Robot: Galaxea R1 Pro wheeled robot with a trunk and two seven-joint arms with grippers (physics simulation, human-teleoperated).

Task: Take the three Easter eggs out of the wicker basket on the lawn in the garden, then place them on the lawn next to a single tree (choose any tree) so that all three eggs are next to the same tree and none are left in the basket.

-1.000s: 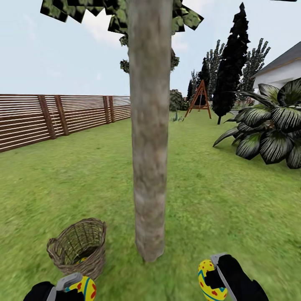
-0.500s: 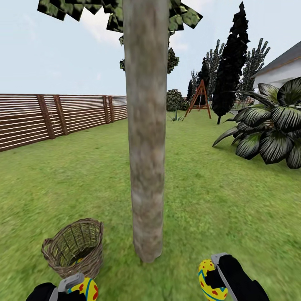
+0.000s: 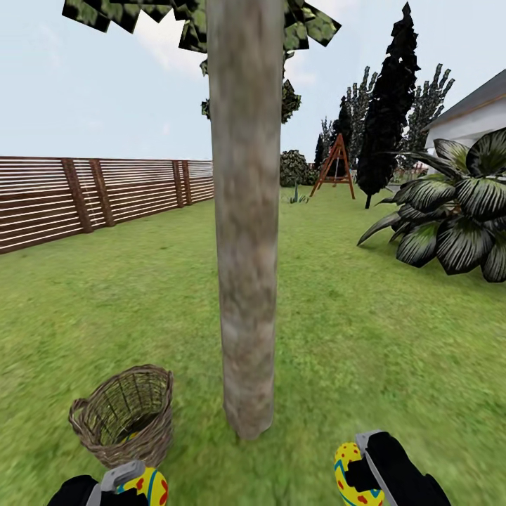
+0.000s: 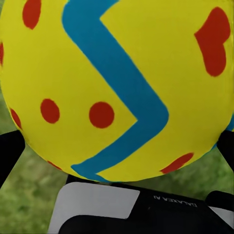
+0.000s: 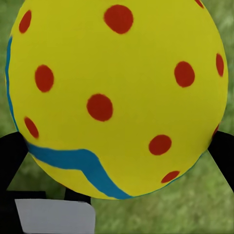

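Both of our grippers are closed on eggs. Our left gripper point(image 3: 137, 485) sits low at the near edge of the head view, clamped on an egg point(image 3: 146, 486) whose yellow shell shows red dots and a bit of blue. In the left wrist view that egg point(image 4: 117, 87) sits close to the lens, a blue zigzag across it, with black fingers point(image 4: 9, 151) pressed to either side and grass behind. Our right gripper point(image 3: 358, 474) holds the second egg point(image 3: 353, 475) the same way, low on the other side; in the right wrist view this egg point(image 5: 114, 97) is mostly red dots with one blue band near its lower end, dark fingers point(image 5: 12, 153) at both flanks.

Just beyond our left gripper the basket point(image 3: 126, 414) stands upright on the lawn point(image 3: 365, 337), its loop handle on the side toward the fence. A small yellow patch shows low inside it (we cannot tell for certain that it is the third egg).

Beside the basket, a little apart from it, the tree point(image 3: 244, 246) rises straight from the grass, between our two grippers in the view, leaves at its top.

Farther off a slatted fence point(image 3: 91, 197) runs along the lawn's left edge, a broad-leaved plant point(image 3: 457, 211) stands at the right, and a dark cypress point(image 3: 390, 105) and a wooden frame point(image 3: 336, 167) stand at the far end.
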